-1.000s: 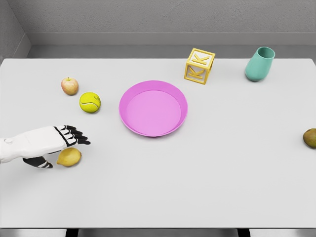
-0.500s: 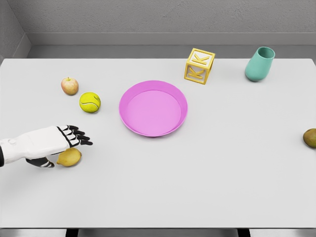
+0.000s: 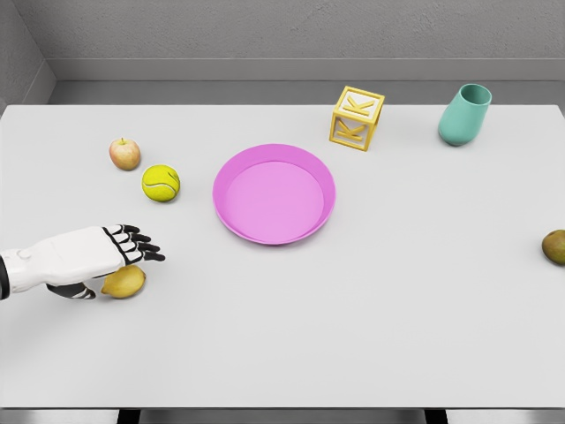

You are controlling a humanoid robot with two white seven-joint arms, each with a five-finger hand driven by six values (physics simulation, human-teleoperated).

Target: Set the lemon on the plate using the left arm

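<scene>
While white left hand (image 3: 99, 258) hovers over small yellow lemon (image 3: 124, 281) at tabletop's (image 3: 371, 318) lower left, step is reach, grasp not made. Black fingers (image 3: 141, 246) extended past fruit, holding nothing. Next: close around lemon, lift, carry right toward round pink plate (image 3: 274, 193), well apart.

Plate (image 3: 274, 194) sits mid-table (image 3: 353, 336), a touch left of centre. Far right of it, the letter block (image 3: 357, 117), and farther right again the cup (image 3: 464, 114). Left of the plate, the tennis ball (image 3: 161, 183), with the apple (image 3: 124, 154) just beyond it, far-left. Near left, the lemon (image 3: 125, 281) lies partly under the left hand (image 3: 110, 254). Over at the right edge, another fruit (image 3: 554, 246).
</scene>
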